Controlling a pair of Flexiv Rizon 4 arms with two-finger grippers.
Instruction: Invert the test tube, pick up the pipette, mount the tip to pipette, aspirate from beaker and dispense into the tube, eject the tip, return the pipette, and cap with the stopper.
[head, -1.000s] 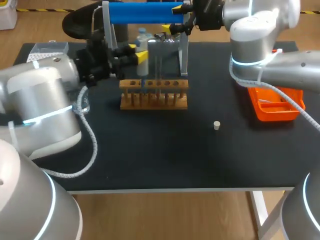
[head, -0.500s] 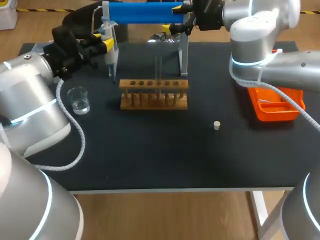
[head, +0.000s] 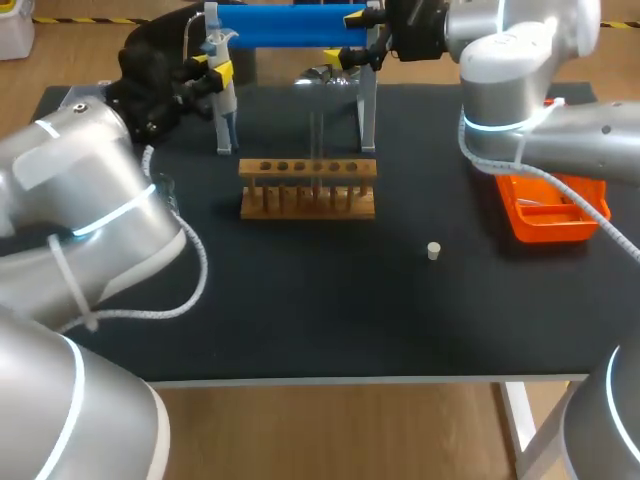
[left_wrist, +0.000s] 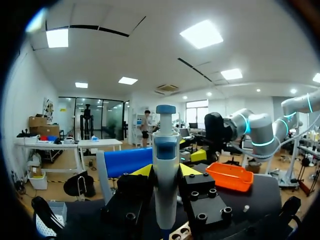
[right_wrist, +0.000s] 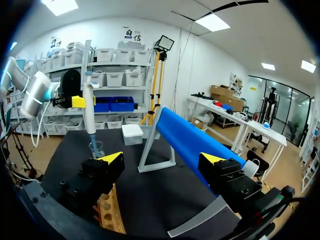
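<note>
- L gripper (head: 213, 76) is clamping the pipette (head: 224, 100) upright at the far left of the table (head: 330, 320), just by the left leg of the blue bar (head: 290, 25) stand. Its fingers are pinching the fat grey body below the blue plunger knob.
- R gripper (head: 357, 35) is hanging unclenched at the bar's right end, tips straddling it, gripping nothing.
- Pipette: I'm judging it light, rigid, smooth plastic, prob. a bit slippery. The mid-body hold looks right and is leaving the plunger free. The lower end is tapering thin, so I'm treating it as easy to knock. Can't tell if a tip is on.
- Beaker (right_wrist: 96, 149): small clear glass, sitting just under the pipette in the R wrist view. I'm expecting it to be fragile and tippy.
- Test tube (head: 317, 135): thin clear glass, standing in the wooden rack (head: 308, 185) mid-table. Likely brittle and slick.
- Stopper (head: 434, 250): small pale plug, lying near-right of the rack, well apart from it.
</note>
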